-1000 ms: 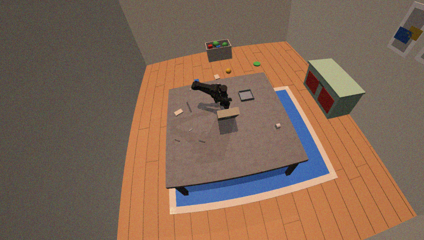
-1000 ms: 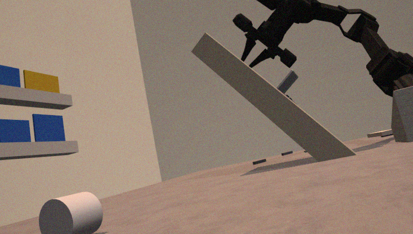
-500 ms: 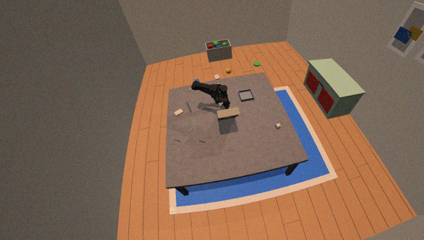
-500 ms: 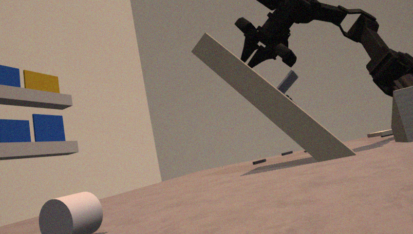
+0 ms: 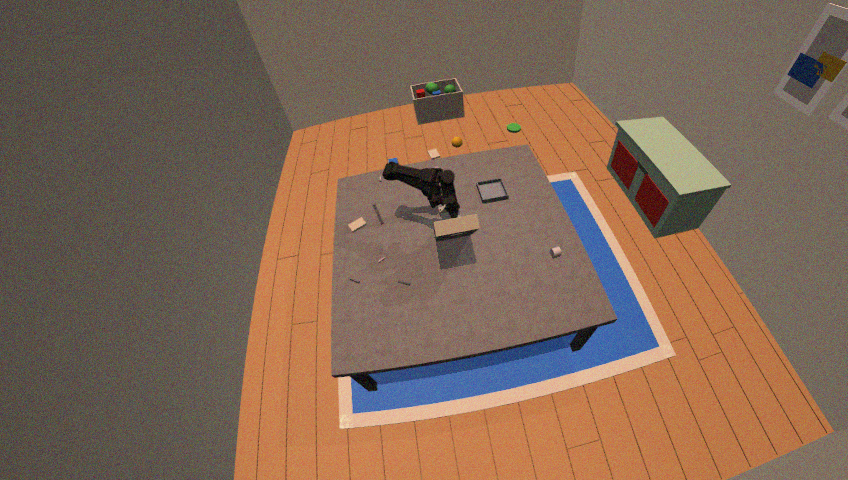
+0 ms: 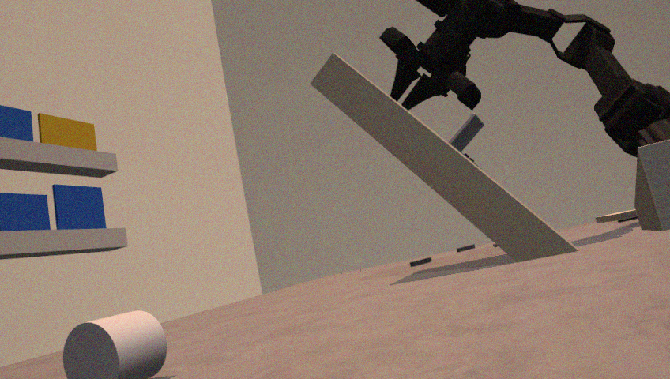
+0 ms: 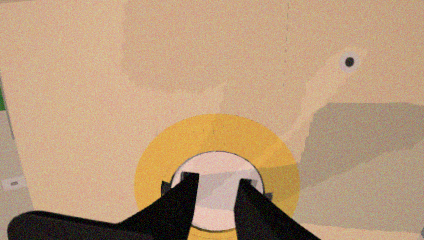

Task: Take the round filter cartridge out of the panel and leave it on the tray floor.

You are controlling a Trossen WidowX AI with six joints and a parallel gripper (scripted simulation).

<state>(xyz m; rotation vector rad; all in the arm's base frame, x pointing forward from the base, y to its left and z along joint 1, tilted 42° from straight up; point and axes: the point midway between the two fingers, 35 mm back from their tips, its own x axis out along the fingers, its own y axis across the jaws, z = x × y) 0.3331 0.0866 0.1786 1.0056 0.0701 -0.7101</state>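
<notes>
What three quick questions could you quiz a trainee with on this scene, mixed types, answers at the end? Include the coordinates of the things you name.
1. True or false: the filter cartridge (image 7: 216, 217) is already lying in the tray (image 5: 479, 193).
2. Multiple choice: what colour is the ring around the cartridge's face? a) blue b) yellow c) green
3. Fill in the blank: in the exterior view, the service panel (image 5: 456, 226) (image 6: 437, 164) (image 7: 75, 100) stands ______, not upright, with the gripper (image 5: 450, 215) (image 6: 399, 104) (image 7: 216, 183) at its face.

Key: 1 false; 2 b; 3 tilted
</notes>
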